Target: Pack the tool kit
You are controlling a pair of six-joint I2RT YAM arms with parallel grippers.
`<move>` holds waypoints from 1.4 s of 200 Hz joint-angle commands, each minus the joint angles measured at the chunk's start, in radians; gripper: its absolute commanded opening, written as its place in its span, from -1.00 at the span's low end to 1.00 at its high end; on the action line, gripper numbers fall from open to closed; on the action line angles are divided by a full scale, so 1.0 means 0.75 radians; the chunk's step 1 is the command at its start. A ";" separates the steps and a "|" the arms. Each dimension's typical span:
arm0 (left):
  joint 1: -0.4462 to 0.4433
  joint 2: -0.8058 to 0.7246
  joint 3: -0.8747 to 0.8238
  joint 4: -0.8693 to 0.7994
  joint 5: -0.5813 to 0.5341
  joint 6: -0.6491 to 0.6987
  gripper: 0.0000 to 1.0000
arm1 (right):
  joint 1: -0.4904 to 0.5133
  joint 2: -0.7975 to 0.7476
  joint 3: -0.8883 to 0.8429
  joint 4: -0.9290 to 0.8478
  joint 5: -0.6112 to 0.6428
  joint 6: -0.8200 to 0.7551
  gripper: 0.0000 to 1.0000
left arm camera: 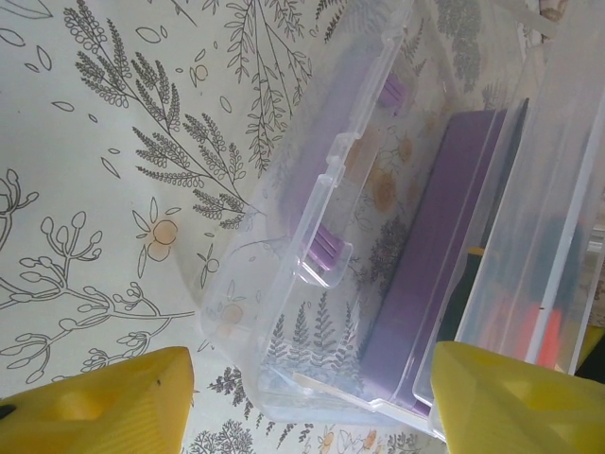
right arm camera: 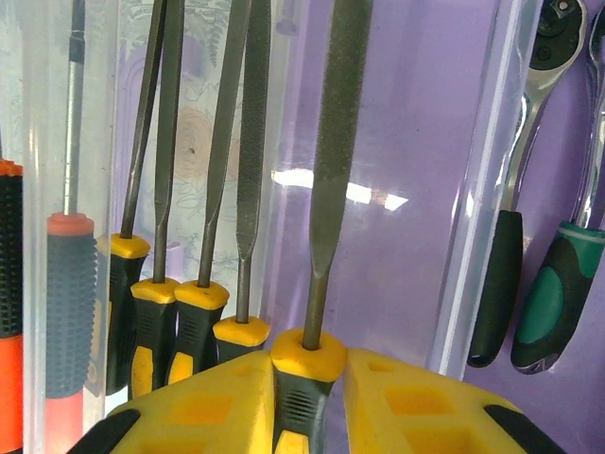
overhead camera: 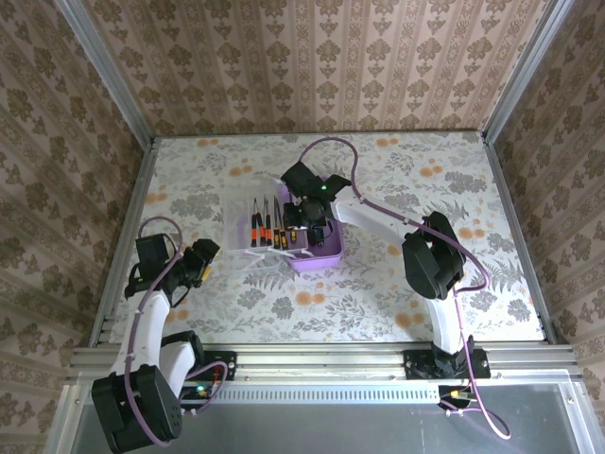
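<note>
Your right gripper (right arm camera: 309, 374) clasps a file (right arm camera: 333, 142); your left gripper (left arm camera: 312, 402) hangs released.
The file's yellow-and-black handle sits pinched between your right fingers, and it lies beside other files (right arm camera: 250, 142) in the clear tool case (overhead camera: 248, 219) at mid-table. Your left fingers spread wide just off the case's left side, holding nothing.

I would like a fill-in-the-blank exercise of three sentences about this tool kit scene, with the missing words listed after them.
1. The right gripper is shut on the yellow-and-black handle of a flat grey metal ____.
2. The left gripper, near the clear plastic case, stands ____ and holds nothing.
3. The ratchet wrench with the green handle lies in the plastic tray whose colour is ____.
Missing words: file; open; purple.
</note>
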 commanded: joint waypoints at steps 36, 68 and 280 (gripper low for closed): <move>0.013 0.014 -0.004 0.009 0.017 0.027 0.36 | 0.004 0.002 0.033 -0.034 -0.034 0.006 -0.41; 0.013 0.008 0.006 -0.003 0.019 0.058 0.28 | -0.003 -0.087 0.008 -0.019 -0.027 0.017 -0.40; -0.113 0.166 0.227 -0.212 -0.215 0.302 0.24 | -0.657 -0.885 -1.055 0.346 -0.356 0.079 -0.06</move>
